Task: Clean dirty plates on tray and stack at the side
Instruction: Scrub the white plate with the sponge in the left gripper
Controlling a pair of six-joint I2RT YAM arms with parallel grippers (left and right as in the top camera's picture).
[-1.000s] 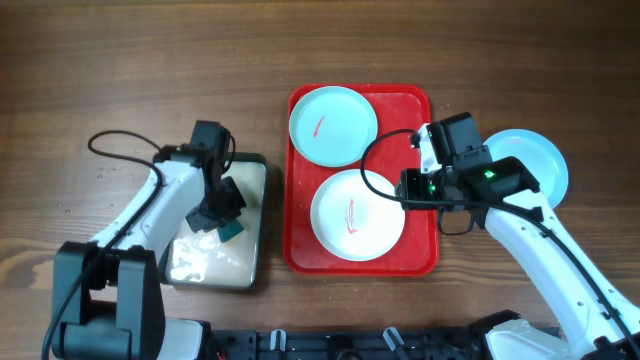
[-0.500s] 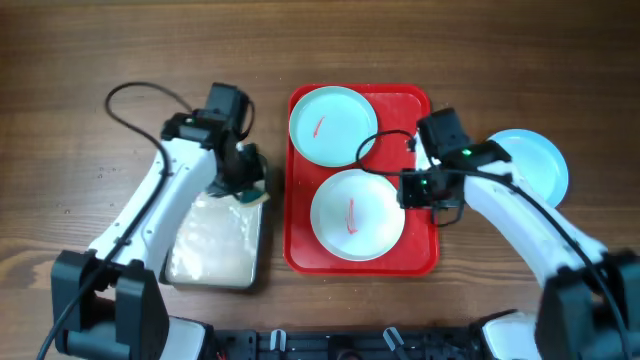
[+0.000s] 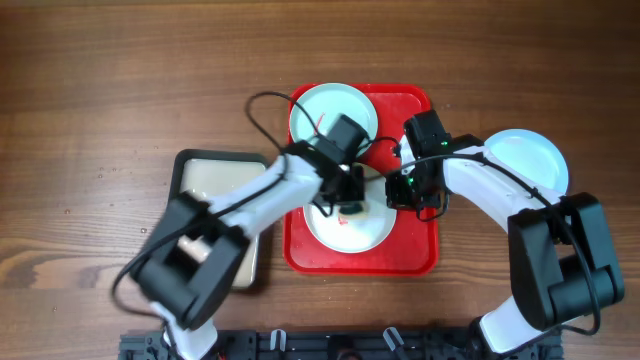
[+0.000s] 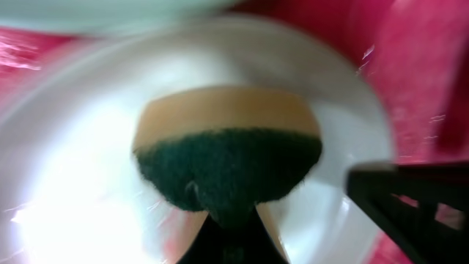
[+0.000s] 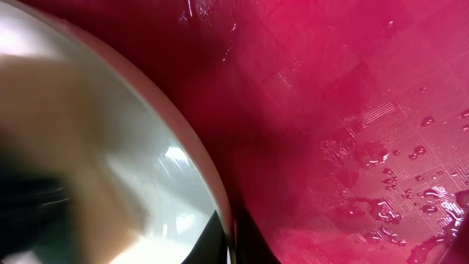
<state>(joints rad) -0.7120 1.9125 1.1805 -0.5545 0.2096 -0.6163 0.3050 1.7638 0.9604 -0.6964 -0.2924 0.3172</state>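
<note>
Down on the wooden table (image 3: 120, 80) the glossy red plastic tray (image 3: 425, 262) lies with its long axis running away from the robot, and its ribbed floor is beaded with water in the right wrist view. To its left sits the dark-rimmed cream tray (image 3: 200, 165). Out on the bare wood to the right, off the tray, rests one pale blue plate (image 3: 535, 160). A second pale blue plate (image 3: 320, 110) fills the far end of the tray, a red smear (image 3: 319, 123) on it. The action is on the white plate (image 3: 365, 235) at the near end: round, shallow and shiny. The left gripper (image 3: 345, 195) reaches across from the left and is directly above the plate's middle. Its fingers are clamped on a sponge (image 4: 227, 161), tan foam with the coarse dark green scouring face turned up toward the gripper. The right gripper (image 3: 408, 190) comes in from the other side at the plate's right edge, and in its own blurred wrist view the rim runs between the fingertips, so it looks pinched shut on it, bracing the plate. By this reading the wipe belongs to the left arm, with the plate right below the sponge.
</note>
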